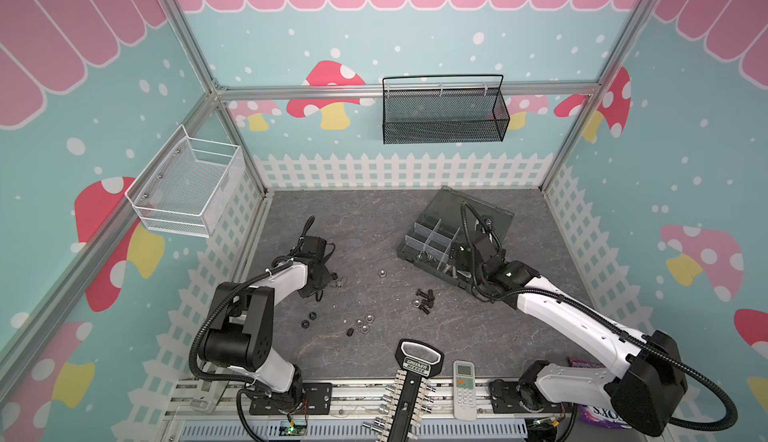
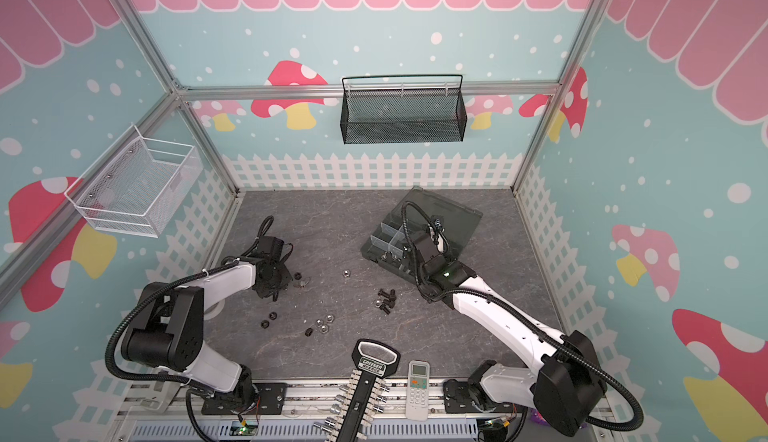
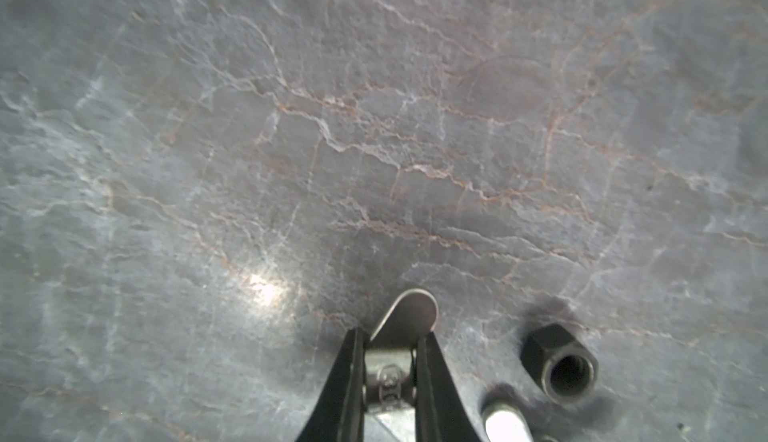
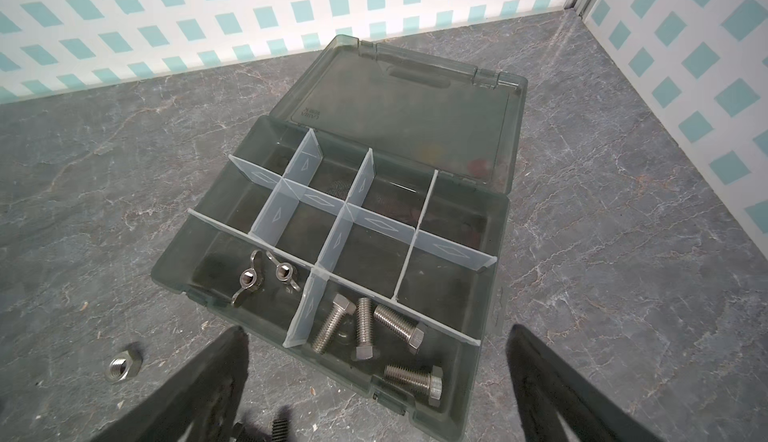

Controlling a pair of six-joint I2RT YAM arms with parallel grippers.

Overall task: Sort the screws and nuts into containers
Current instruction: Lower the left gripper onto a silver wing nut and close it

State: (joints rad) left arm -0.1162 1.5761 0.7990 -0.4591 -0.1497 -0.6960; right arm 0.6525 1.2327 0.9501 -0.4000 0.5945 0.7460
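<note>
My left gripper [image 3: 390, 348] is shut on a silver wing nut [image 3: 409, 315], held low over the grey slab; a black nut [image 3: 559, 365] lies close beside it. In both top views this gripper [image 1: 330, 280] [image 2: 297, 281] sits at the left. My right gripper [image 4: 378, 336] stands open above the near edge of the containers [image 4: 174, 269] [image 1: 432, 228], the open organiser box. One compartment holds several silver screws [image 4: 332, 323], another two wing nuts [image 4: 249, 282]. Loose black screws [image 1: 424, 298], silver nuts [image 1: 365, 321] and black nuts [image 1: 309, 319] lie mid-table.
A socket rack [image 1: 409, 394] and a white remote [image 1: 464, 384] lie at the front edge. A black mesh basket [image 1: 444, 115] hangs on the back wall, a white wire basket [image 1: 187, 186] on the left wall. A single silver nut [image 4: 124, 363] lies beside the box.
</note>
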